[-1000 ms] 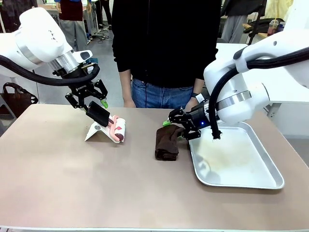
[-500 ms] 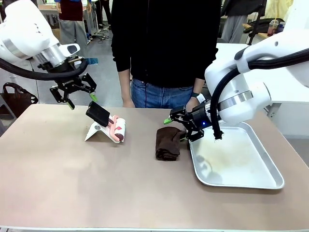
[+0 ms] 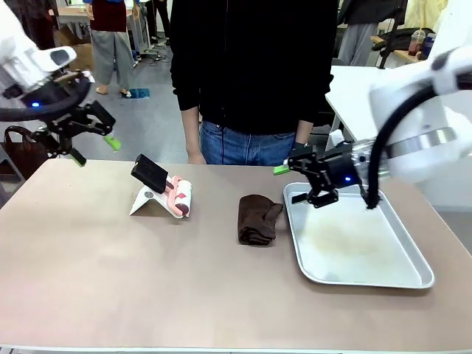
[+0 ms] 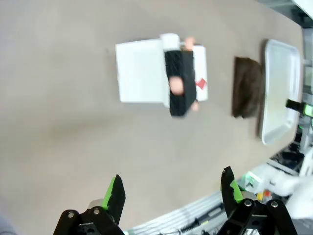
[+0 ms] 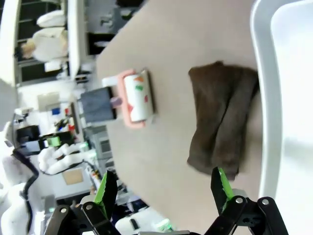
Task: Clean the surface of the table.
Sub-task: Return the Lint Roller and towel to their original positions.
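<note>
The left tool point(image 3: 82, 139), upper left, and right tool point(image 3: 306, 181), over the tray point(image 3: 398, 273), hang wide open and empty. Brush point(image 3: 164, 189) and cloth point(image 3: 258, 219) lie mid-table point(image 3: 110, 280), within reach for wiping.

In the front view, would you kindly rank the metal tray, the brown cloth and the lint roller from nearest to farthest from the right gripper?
From the right gripper:
1. Metal tray, directly below it, on the table's right side.
2. Brown cloth, just left of the tray.
3. Lint roller, on its white stand, farther left.
</note>
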Robot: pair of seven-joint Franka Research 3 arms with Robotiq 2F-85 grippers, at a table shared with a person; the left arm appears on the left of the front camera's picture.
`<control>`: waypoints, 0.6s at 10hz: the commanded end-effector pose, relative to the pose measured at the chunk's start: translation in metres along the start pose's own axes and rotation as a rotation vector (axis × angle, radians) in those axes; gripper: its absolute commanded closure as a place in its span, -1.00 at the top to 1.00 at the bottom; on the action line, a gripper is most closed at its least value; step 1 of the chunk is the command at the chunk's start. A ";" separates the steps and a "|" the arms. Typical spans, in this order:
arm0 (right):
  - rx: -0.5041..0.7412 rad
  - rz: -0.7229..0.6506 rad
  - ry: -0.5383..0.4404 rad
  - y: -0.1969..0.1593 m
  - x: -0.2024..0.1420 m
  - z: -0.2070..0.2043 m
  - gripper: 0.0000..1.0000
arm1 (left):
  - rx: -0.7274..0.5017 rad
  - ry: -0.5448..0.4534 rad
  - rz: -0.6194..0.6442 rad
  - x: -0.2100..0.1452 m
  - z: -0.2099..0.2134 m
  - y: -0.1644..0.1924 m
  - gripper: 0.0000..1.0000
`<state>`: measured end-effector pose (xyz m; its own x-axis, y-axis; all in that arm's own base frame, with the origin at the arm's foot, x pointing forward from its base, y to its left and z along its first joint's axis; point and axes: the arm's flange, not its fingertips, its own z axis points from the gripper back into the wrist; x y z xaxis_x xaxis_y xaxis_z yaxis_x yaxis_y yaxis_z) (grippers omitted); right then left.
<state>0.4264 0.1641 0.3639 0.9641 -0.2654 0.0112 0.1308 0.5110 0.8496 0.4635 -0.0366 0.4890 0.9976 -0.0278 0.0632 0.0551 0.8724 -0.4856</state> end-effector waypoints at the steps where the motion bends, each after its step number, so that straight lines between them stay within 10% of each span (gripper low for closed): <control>1: 0.150 0.002 0.070 -0.026 -0.019 0.033 1.00 | -0.152 0.018 -0.102 -0.050 0.010 0.019 1.00; 6: 0.403 0.022 0.250 -0.053 -0.036 0.086 1.00 | -0.512 -0.118 -0.048 -0.104 -0.007 0.075 1.00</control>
<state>0.3763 0.0886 0.3693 0.9957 -0.0694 -0.0618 0.0734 0.1801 0.9809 0.3574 0.0200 0.4476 0.9896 -0.0314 0.1402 0.1297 0.6154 -0.7775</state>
